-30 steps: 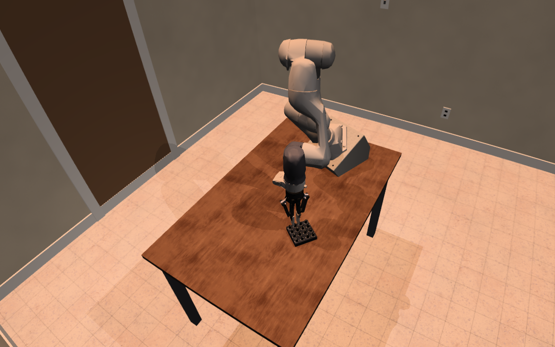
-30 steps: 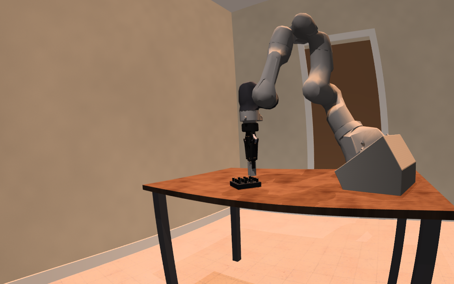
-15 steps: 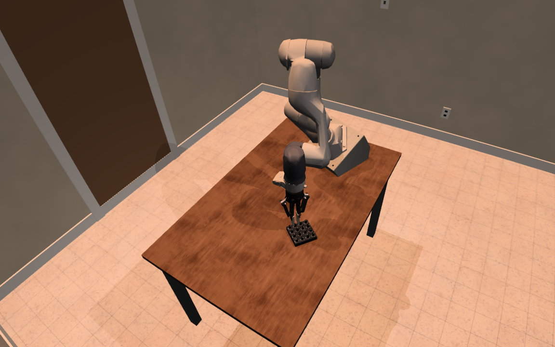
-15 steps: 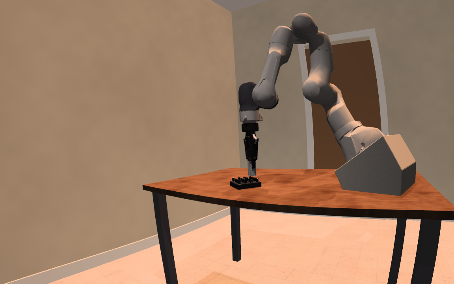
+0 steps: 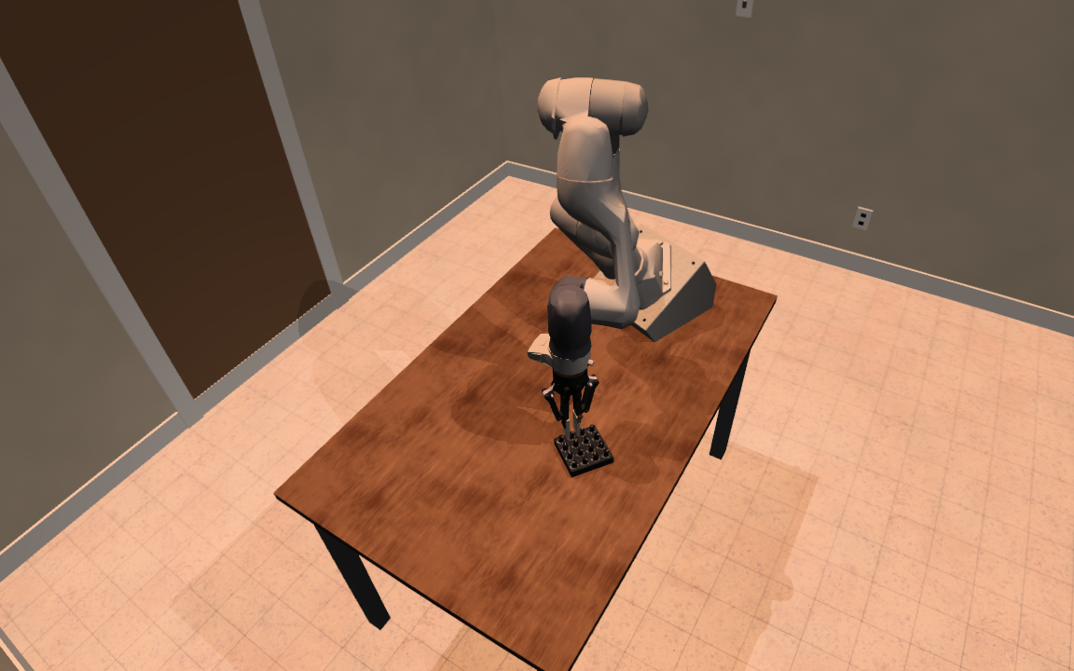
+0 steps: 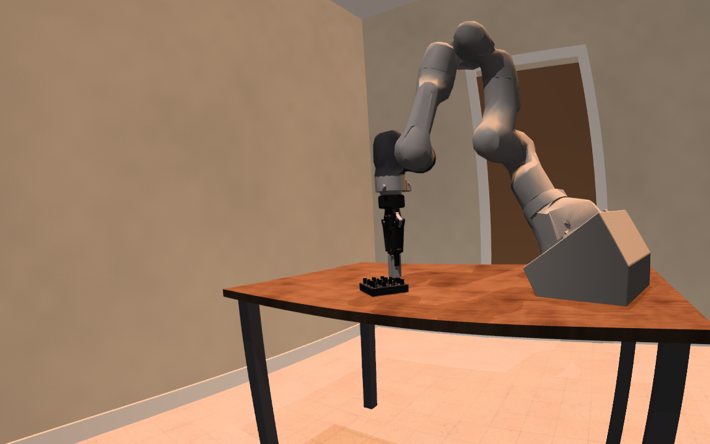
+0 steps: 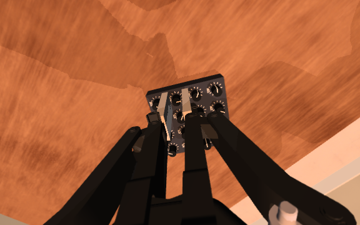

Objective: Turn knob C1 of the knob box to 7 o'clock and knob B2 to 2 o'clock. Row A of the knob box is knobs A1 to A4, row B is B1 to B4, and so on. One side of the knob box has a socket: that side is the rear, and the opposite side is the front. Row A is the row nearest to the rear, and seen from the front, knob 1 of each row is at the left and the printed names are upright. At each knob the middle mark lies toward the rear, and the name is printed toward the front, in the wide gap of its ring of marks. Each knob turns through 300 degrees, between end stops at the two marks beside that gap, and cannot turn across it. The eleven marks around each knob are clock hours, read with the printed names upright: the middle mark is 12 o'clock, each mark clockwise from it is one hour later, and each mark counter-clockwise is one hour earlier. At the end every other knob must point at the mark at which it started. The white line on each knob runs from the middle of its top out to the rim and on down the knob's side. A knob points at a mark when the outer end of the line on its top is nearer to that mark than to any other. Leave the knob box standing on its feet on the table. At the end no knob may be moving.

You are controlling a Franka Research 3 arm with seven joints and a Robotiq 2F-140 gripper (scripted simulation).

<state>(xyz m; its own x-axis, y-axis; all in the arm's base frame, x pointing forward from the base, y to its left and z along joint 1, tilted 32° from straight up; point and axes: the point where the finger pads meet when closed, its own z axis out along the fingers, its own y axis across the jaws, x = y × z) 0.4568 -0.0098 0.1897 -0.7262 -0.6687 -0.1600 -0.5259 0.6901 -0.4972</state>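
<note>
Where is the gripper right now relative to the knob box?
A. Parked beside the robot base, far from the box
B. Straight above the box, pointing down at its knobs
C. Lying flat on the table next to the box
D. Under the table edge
B: the gripper hangs vertically with its fingertips just over the knob box on the table.

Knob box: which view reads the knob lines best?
Wrist: the knob box fills enough frame to show white lines and marks, though the pincer hides several knobs. Top and exterior show only a small dark block.
</note>
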